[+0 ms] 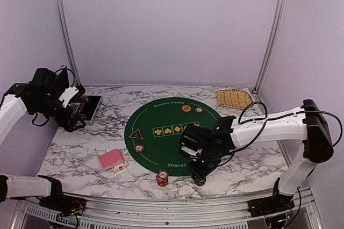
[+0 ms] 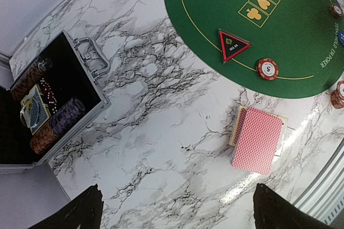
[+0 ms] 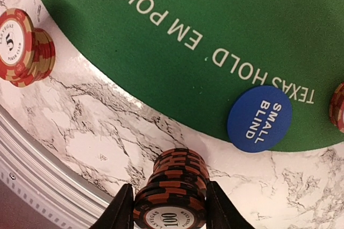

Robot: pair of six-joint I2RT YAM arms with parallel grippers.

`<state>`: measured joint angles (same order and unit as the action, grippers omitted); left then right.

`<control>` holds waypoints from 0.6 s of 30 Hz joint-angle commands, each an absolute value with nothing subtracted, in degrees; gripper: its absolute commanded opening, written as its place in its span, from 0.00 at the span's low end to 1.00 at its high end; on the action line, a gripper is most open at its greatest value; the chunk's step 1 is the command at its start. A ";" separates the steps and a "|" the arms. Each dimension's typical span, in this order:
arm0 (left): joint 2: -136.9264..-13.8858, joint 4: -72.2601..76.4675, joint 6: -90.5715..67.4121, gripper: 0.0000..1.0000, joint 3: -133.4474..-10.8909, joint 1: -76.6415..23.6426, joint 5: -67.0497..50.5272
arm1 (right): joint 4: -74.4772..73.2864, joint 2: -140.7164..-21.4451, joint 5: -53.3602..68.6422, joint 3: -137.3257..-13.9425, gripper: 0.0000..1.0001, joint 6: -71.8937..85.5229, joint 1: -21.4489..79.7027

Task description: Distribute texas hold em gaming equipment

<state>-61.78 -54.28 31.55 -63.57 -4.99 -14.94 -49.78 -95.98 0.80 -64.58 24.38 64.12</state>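
My right gripper (image 1: 200, 178) (image 3: 171, 210) is shut on a stack of black-and-orange poker chips (image 3: 174, 186) marked 100. The stack stands on the marble just off the near edge of the green felt mat (image 1: 172, 132). A blue "small blind" disc (image 3: 259, 118) lies on the mat's rim beside it, and a red-and-white chip stack (image 1: 162, 177) (image 3: 21, 46) stands to the left. Red-backed playing cards (image 1: 112, 159) (image 2: 258, 140) lie on the table. A black triangular marker (image 2: 232, 45) and a single chip (image 2: 267, 68) sit on the mat. My left gripper (image 1: 75, 116) (image 2: 177, 213) hangs open, high over bare marble.
The open black-and-silver case (image 1: 88, 108) (image 2: 54, 105) at the far left holds more chip rolls, dice and a card deck. A tan woven tray (image 1: 234, 99) lies at the back right. An orange disc (image 1: 186, 108) and a chip (image 1: 199, 111) rest on the mat's far side.
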 commanded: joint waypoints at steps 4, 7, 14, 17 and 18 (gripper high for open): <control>-60.91 -55.54 32.23 0.99 -64.54 -5.18 -15.38 | -53.00 -97.05 -2.34 -73.31 0.16 23.15 64.51; -60.83 -55.55 32.24 0.99 -64.45 -5.19 -15.43 | -53.42 -100.93 -3.23 -78.25 0.16 22.07 64.47; -60.12 -55.60 32.19 0.99 -63.82 -5.19 -15.65 | -51.93 -114.13 -3.28 -95.15 0.14 19.33 64.50; -59.86 -55.61 32.22 0.99 -63.89 -5.17 -15.52 | -52.24 -120.71 -3.02 -102.79 0.13 17.91 64.51; -59.73 -55.59 32.30 0.99 -63.90 -5.18 -15.40 | -52.24 -122.67 -2.95 -105.16 0.13 17.49 64.51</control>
<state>-61.17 -54.28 31.57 -63.57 -4.99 -14.94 -52.66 -116.66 -2.55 -96.90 20.16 64.12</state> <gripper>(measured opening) 0.989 0.396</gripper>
